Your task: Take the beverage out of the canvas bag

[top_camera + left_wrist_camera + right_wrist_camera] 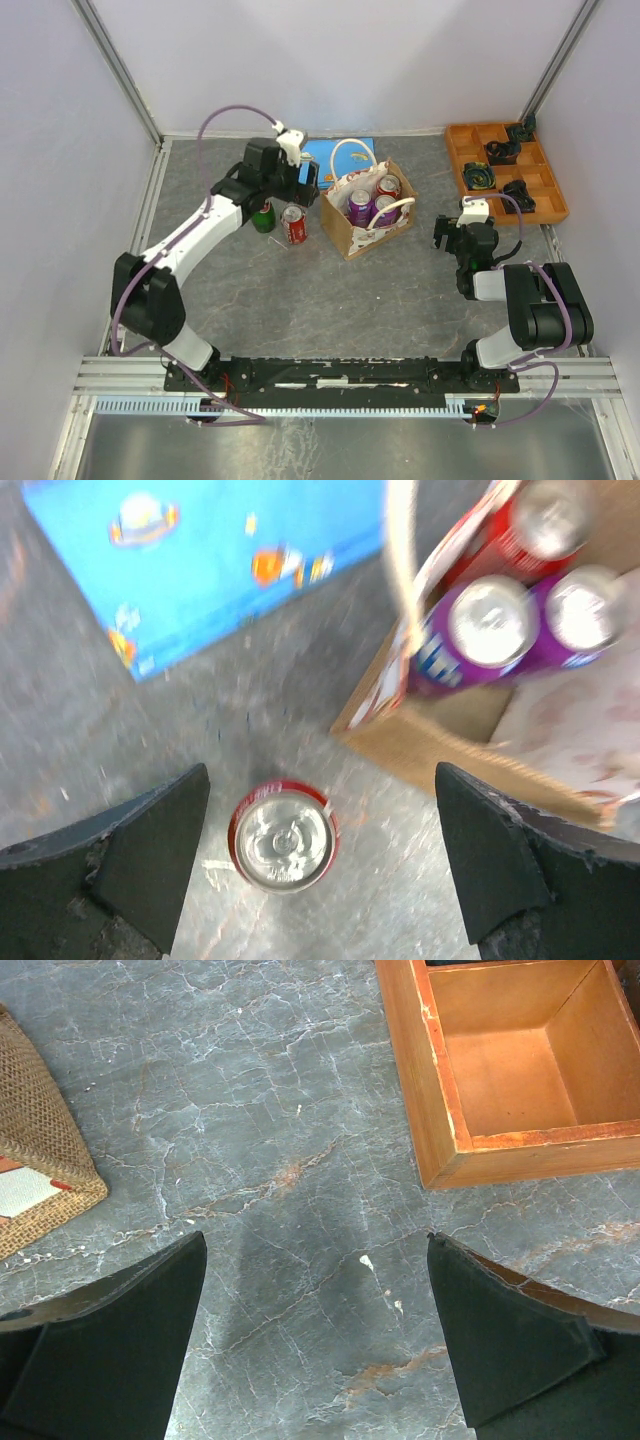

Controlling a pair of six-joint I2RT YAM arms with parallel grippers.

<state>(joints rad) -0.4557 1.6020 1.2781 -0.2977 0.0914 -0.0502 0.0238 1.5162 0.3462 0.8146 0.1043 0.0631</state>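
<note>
Left gripper (pixel 320 775) is wide open with nothing in it, hanging right over a loose red can (pixel 285 840). The can stands upright on the surface (pixel 280 1110) and neither finger touches it; there's clear space on both sides. It sits just beside the left side of the canvas bag (pixel 352 240), not touching as far as I can tell.

The bag is upright around the middle of the surface, toward the far edge. Looking down into it, you can see two purple cans (pixel 490 620) and another red one (pixel 545 515), all standing, tops up. One white rope handle (pixel 400 540) loops across the left wrist view, pretty blurry.

A green container (pixel 263 215) stands just left of the loose red can. A flat blue picture book (pixel 220 560) lies behind them, near the far edge.

Right gripper (pixel 315 1238) is also spread open and empty, over bare surface between the bag's corner and the wooden tray (pixel 440 1110), which sits in the far right corner.
</note>
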